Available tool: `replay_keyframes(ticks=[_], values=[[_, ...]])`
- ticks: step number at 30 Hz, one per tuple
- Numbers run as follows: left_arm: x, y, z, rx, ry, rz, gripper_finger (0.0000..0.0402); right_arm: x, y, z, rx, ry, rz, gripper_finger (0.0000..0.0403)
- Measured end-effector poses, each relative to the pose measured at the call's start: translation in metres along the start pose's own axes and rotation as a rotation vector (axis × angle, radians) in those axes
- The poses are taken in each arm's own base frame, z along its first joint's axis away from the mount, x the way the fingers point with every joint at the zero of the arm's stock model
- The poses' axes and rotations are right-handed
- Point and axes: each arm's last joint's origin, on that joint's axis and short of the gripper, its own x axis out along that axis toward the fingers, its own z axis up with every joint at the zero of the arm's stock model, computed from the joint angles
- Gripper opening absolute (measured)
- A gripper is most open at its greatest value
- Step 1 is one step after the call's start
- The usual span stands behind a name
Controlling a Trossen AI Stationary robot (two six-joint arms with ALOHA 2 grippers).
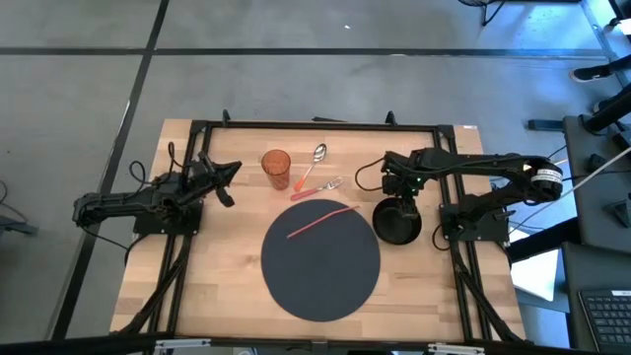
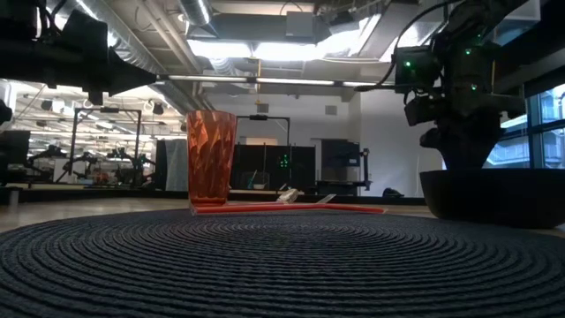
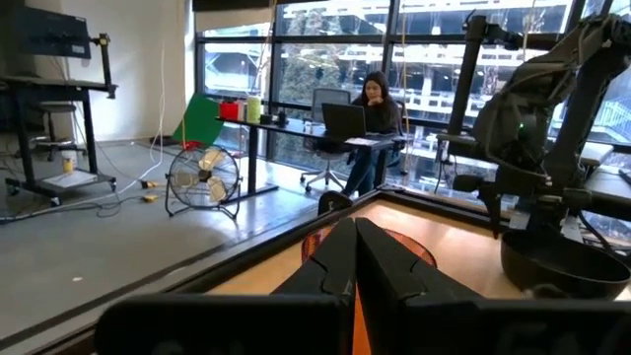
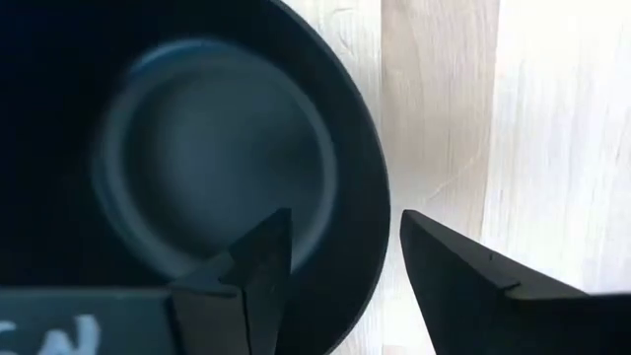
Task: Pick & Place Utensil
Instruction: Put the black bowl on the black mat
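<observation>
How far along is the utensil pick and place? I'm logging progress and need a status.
Nothing looks placed yet. The spoon and fork lie on the table beside the orange cup, and a red straw rests on the dark placemat. In hand: the right gripper hangs open and empty over the rim of the black bowl. The left gripper, shut, waits at the table's left. Every pick is left.

table (image 1: 207, 266): pale wood planks, black frame | mat (image 1: 320, 258): dark blue-black, concentric woven ribs | bowl (image 1: 396, 222): matte black | cup (image 1: 276, 169): translucent orange-red, faceted | straw (image 1: 320, 219): red | spoon (image 1: 317, 154): silver | arms: dark
</observation>
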Motion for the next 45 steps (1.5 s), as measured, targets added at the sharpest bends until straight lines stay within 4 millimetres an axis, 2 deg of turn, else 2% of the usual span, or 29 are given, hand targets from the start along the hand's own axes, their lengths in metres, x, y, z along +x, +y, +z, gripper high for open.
replay_keyframes(ticks=[12,16,22,28,33,36,42,45], values=[[0.000,0.000,0.000,-0.017,-0.001,0.000,0.0002,0.003,-0.001,0.000,0.095,-0.013,-0.020,0.0181],[0.000,0.000,0.000,-0.023,-0.002,0.000,0.0002,0.003,-0.001,0.001,0.098,-0.020,-0.024,0.0131],[0.000,0.000,0.000,-0.024,-0.002,0.000,0.0002,0.004,-0.002,0.001,0.108,-0.022,-0.024,0.0021],[0.000,0.000,0.000,-0.050,-0.002,-0.001,0.0002,0.002,-0.002,0.003,0.144,-0.033,-0.022,0.0008],[0.000,-0.001,0.000,-0.054,0.002,-0.041,0.0002,-0.015,-0.001,0.016,0.139,-0.098,0.062,0.0005],[0.000,-0.002,0.000,-0.057,0.004,-0.060,0.0002,-0.034,-0.001,0.027,0.153,-0.148,0.091,0.0004],[0.000,-0.002,0.000,-0.094,0.006,-0.072,0.0002,-0.071,0.006,0.047,0.165,-0.229,0.085,0.0003],[0.000,-0.002,0.000,-0.095,0.006,-0.072,0.0002,-0.083,0.012,0.059,0.165,-0.227,0.047,0.0003]])
